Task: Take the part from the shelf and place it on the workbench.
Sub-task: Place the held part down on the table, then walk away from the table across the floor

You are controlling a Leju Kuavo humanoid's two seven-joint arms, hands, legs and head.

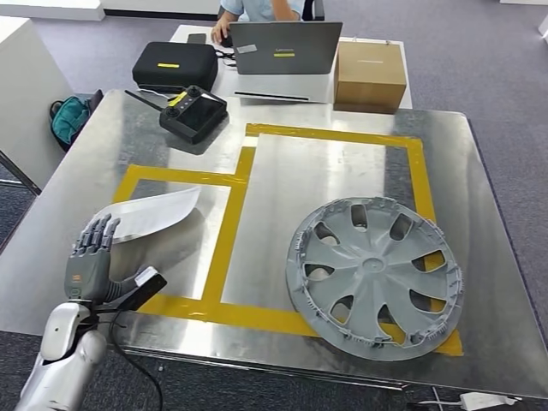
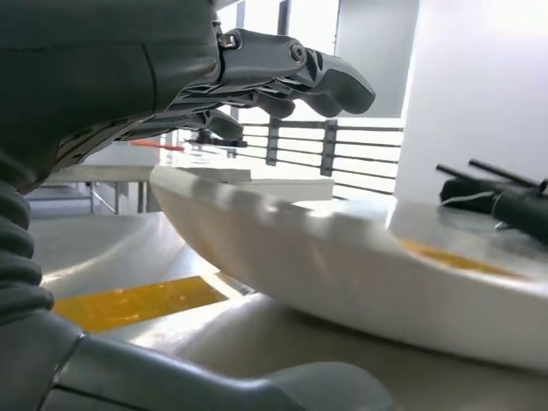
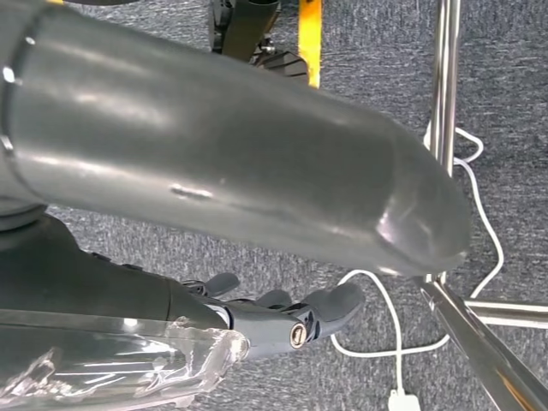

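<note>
1. Head view: left hand (image 1: 91, 257) low at the near left corner of the metal workbench (image 1: 310, 180), fingers spread, empty.
2. Just beyond those fingers, a white curved part (image 1: 151, 212) lying flat on the workbench, inside the left box of yellow tape (image 1: 226, 235).
3. To the right, a grey hubcap (image 1: 375, 274) resting on the workbench, overlapping the near tape line.
4. At the far edge: a black remote controller (image 1: 193, 111), a black case (image 1: 175, 64), a grey laptop (image 1: 284, 51), a cardboard box (image 1: 370, 73), a person's hand (image 1: 221, 30) by the laptop.
5. Left wrist view: fingers (image 2: 291, 73) stretched out above the white part (image 2: 336, 257), apart from it, thumb below.
6. Right wrist view: right hand (image 3: 284, 321) over grey carpet (image 3: 362, 77), holding nothing, fingers extended and slightly apart; white cable (image 3: 388, 317) and metal table legs (image 3: 446, 86) nearby.
</note>
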